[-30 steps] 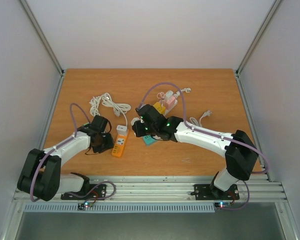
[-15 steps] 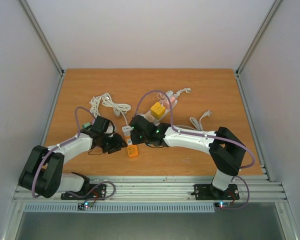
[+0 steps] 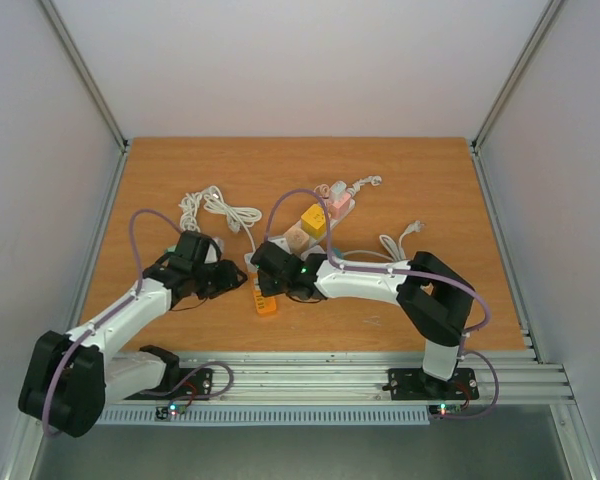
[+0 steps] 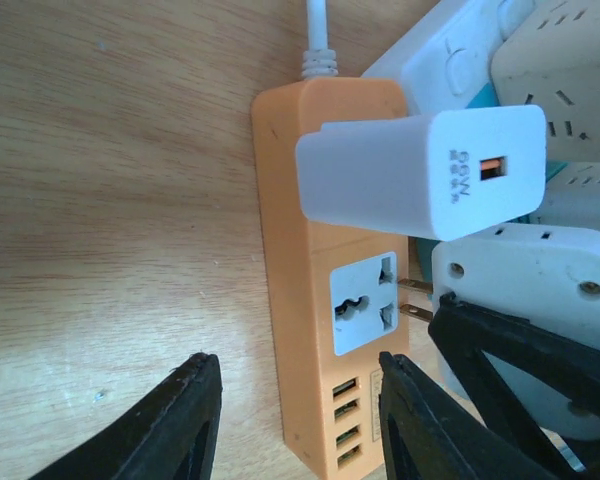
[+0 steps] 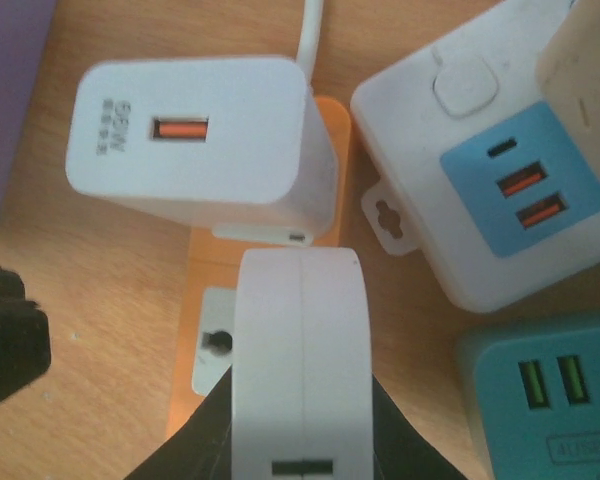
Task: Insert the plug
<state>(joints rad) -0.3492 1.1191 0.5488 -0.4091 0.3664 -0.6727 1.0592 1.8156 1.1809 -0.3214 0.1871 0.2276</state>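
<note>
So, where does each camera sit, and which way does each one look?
Top external: fixed above and behind the bases, looking down at the table; the left arm and right arm show whole.
Left wrist: on the left arm, looking down at the orange strip; the part-open left gripper is clear of it.
Right wrist: on the right arm, looking down along the white plug that the right gripper holds.
Shared: both wrist views show the orange strip and the white charger on it.

- Soft, even light fills the top view; the brown wooden table carries only faint shadows.
- In the left wrist view, pale glare washes the wood at lower left.
- Close to the right wrist lens, the round white plastic plug looks soft-edged.
</note>
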